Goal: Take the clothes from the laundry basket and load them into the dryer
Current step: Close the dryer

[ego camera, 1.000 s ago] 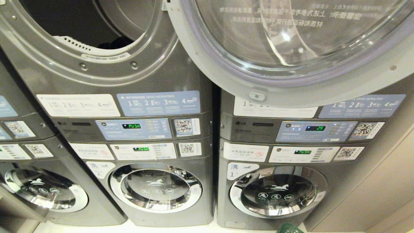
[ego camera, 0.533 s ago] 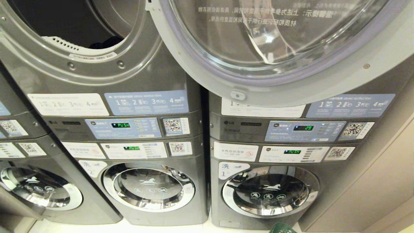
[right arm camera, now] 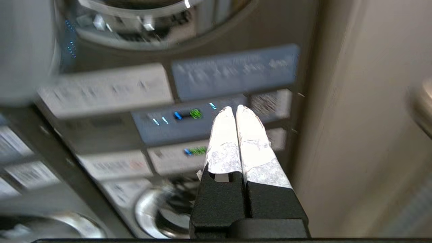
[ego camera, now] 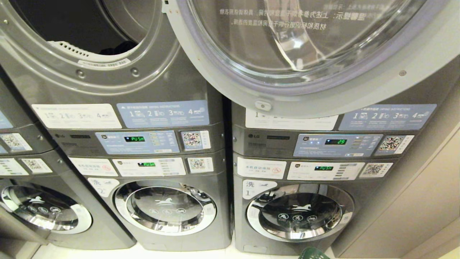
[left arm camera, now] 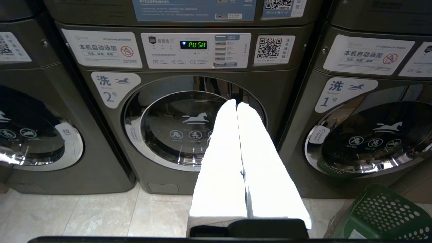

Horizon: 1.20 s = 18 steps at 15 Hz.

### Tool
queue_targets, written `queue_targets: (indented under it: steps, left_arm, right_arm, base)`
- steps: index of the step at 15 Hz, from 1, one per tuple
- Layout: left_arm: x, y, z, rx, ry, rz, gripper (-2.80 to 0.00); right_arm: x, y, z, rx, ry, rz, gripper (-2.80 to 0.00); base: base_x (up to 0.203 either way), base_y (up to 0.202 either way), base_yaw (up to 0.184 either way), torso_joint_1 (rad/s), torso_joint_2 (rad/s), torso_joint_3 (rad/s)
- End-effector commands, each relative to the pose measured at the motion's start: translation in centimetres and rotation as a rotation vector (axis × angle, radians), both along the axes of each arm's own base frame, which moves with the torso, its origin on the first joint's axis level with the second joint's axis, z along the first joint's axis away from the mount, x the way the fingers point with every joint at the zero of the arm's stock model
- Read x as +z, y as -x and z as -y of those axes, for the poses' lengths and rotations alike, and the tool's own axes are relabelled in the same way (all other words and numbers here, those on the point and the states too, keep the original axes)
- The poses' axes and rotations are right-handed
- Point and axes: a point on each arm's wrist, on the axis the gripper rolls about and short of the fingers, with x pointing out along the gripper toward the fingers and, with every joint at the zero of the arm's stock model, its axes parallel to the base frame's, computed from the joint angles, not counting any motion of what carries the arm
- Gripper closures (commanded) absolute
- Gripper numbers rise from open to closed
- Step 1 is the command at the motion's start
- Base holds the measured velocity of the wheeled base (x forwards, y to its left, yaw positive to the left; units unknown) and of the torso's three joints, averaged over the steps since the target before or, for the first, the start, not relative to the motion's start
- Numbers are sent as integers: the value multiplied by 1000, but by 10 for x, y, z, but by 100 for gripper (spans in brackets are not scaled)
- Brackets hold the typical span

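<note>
Beside the open dryer door (ego camera: pixel 309 68), the empty, closed right gripper (right arm camera: pixel 235 111) risks striking it; left gripper (left arm camera: pixel 237 104) closed too

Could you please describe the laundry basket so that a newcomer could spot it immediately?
Start at the grey machine stack numbered 1. On the tiled floor at its foot stands the laundry basket. It is the only green thing there, with rows of round holes in its plastic walls.

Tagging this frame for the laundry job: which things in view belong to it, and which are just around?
Job: dryer with its open door; dark clothes inside; green basket.
Around: washer 2; washer 1; neighbouring stack; floor.
</note>
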Motion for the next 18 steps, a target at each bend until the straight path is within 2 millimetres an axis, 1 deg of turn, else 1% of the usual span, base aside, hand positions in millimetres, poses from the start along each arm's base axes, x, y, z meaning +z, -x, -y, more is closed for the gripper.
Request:
queue_targets:
  steps: [1,2,3,4,6,9,12,16,18]
  left_arm:
    - [0,0,0,-1,0,1,0]
    - [0,0,0,-1,0,1,0]
    - [0,0,0,0,0,1,0]
    - [0,0,0,-1,0,1,0]
    - [0,0,0,-1,0,1,0]
    - [0,0,0,0,0,1,0]
    - [0,0,0,0,0,1,0]
    - [0,0,0,-1,0,1,0]
    - [0,0,0,-1,0,1,0]
  right_arm:
    - [23,-66,0,34,-37,-39,0]
    - [34,-81,-1,101,-52,45,0]
    - [40,-92,-4,200,-56,113,0]
    - [41,-99,-6,297,-59,144,0]
    - [34,-108,-8,430,-59,163,0]
    - [26,-120,-10,513,-37,178,0]
    - [23,-138,-10,512,-15,179,0]
    - [19,-169,-8,486,46,208,0]
    - [24,-182,-7,460,48,227,0]
  base:
    - [0,0,0,0,0,0]
    - [0,0,0,0,0,0]
    - [0,0,0,0,0,0]
    - [0,0,0,0,0,0]
    - [0,0,0,0,0,0]
    - [0,0,0,0,0,0]
    - [0,0,0,0,0,0]
    - [0,0,0,0,0,0]
    - [0,0,0,0,0,0]
